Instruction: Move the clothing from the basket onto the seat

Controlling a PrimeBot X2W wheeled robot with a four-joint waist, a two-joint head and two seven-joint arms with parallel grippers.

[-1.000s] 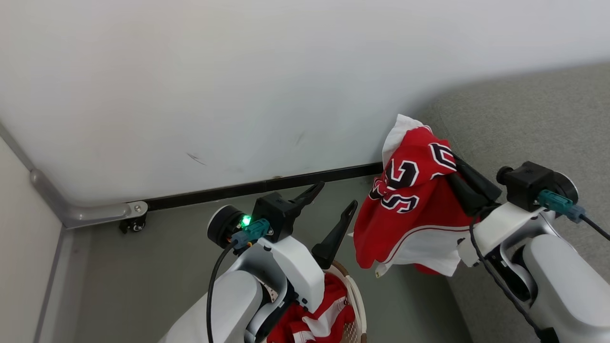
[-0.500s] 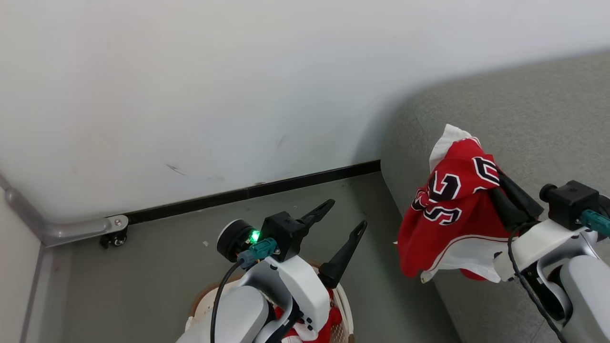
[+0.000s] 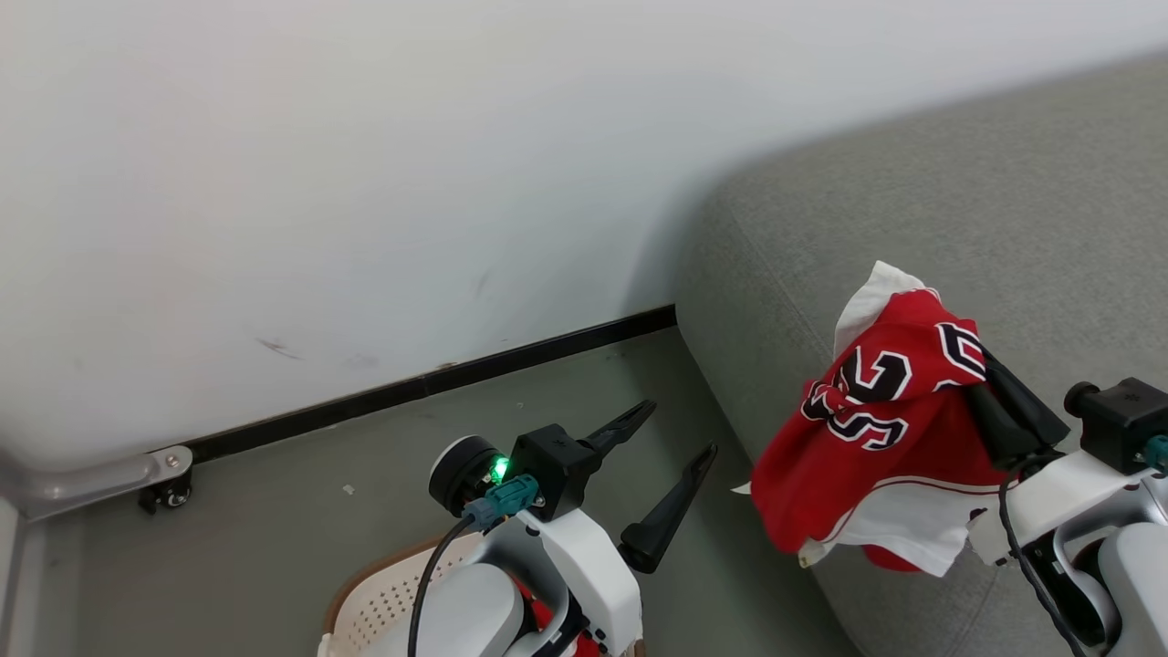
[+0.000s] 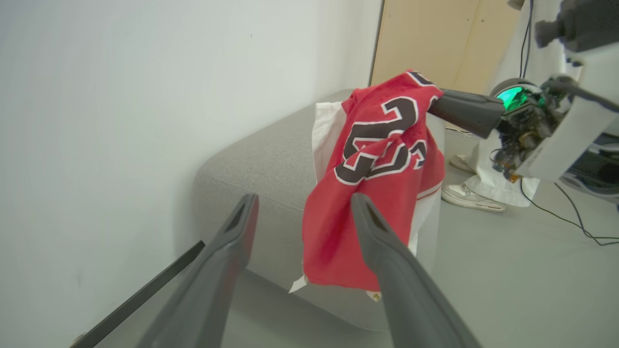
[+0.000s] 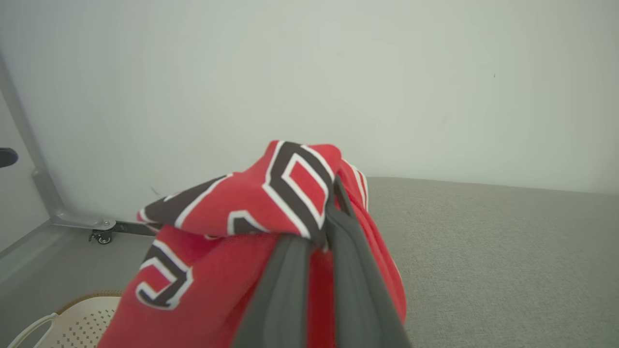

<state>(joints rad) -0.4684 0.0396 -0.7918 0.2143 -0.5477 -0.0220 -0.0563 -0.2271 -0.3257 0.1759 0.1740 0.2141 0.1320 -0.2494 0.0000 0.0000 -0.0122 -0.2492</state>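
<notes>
A red garment (image 3: 876, 438) with black numerals and white trim hangs from my right gripper (image 3: 985, 365), which is shut on its top fold. It dangles over the rounded end of the grey seat (image 3: 958, 210), apart from the cushion. The right wrist view shows my right gripper (image 5: 324, 227) pinching the garment (image 5: 251, 203) above the seat (image 5: 483, 241). My left gripper (image 3: 681, 426) stands open and empty above the cream basket (image 3: 383, 602), where a scrap of red cloth (image 3: 537, 610) shows under the arm. In the left wrist view, the left gripper (image 4: 302, 208) points at the hanging garment (image 4: 382, 159).
A white wall with a black skirting strip (image 3: 429, 383) runs behind the floor. A metal rail with a small caster (image 3: 164, 479) sits at the far left. A person's shoes (image 4: 466, 195) and a floor cable (image 4: 570, 222) lie beyond the seat.
The head camera has swung toward the seat. My right gripper has carried the garment from over the floor beside the seat to over the seat's end. The left gripper stays open.
</notes>
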